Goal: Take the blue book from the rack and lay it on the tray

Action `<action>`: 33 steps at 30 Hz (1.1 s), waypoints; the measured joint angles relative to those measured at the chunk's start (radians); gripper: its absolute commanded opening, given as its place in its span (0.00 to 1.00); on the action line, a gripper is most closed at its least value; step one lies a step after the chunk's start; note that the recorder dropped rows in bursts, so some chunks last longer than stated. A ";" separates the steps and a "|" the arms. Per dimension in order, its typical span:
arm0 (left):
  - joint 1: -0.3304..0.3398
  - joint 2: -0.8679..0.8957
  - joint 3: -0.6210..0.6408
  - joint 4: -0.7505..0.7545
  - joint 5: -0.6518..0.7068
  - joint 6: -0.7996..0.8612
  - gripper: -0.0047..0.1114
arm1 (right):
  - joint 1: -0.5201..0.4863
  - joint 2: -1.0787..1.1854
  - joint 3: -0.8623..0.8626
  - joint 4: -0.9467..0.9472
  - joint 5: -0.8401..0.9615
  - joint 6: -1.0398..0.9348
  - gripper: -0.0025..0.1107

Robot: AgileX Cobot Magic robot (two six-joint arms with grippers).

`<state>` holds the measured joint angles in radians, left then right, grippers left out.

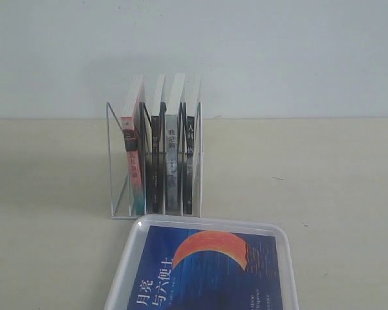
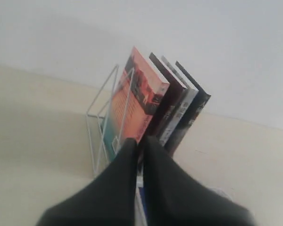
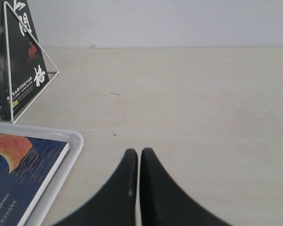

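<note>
Retreat seems our only step: glossy dark blue paperback [image 1: 210, 274] lies in white plastic tray [image 1: 207, 222], left gripper [image 2: 140, 140] and right gripper [image 3: 138, 151] closed, empty.

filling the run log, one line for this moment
blue book: flat in tray | rack: four books | left gripper: shut | right gripper: shut

Four books stand upright, side by side, on a pale beige table [image 1: 323, 181] before a plain white wall [image 1: 278, 51]. From left to right in the exterior view: a pink-and-teal book [image 1: 133, 161], slightly tilted; a dark-spined book [image 1: 154, 165]; a grey-spined book [image 1: 172, 161]; a black book [image 1: 190, 158] with white Chinese characters on its spine and cover. All spines face the exterior camera. A small dark mark [image 1: 278, 178] lies on the table, well to the right of the books.
</note>
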<state>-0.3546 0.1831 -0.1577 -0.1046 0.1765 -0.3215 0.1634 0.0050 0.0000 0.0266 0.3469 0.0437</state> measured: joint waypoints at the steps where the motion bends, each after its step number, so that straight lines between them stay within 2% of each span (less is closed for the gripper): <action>1: 0.015 -0.029 0.011 0.000 0.000 0.035 0.08 | 0.000 0.000 0.000 0.000 0.000 0.000 0.03; 5: 0.078 -0.110 0.066 0.000 0.000 0.141 0.08 | 0.000 0.000 0.000 0.000 0.000 0.000 0.03; 10: 0.164 -0.159 0.148 0.000 -0.015 0.195 0.08 | 0.000 0.000 0.000 0.000 0.000 0.000 0.03; 19: 0.289 -0.168 0.155 0.050 -0.008 0.247 0.08 | 0.000 0.000 0.000 0.000 0.000 0.000 0.03; 24: 0.305 -0.168 0.155 0.086 0.125 0.309 0.08 | 0.000 0.000 0.000 0.000 0.000 0.000 0.03; 33: 0.305 -0.168 0.155 0.090 0.152 0.322 0.08 | 0.000 0.000 0.000 0.000 0.000 0.000 0.03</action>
<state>-0.0491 0.0151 -0.0031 -0.0146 0.3282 0.0000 0.1634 0.0050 0.0000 0.0266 0.3469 0.0437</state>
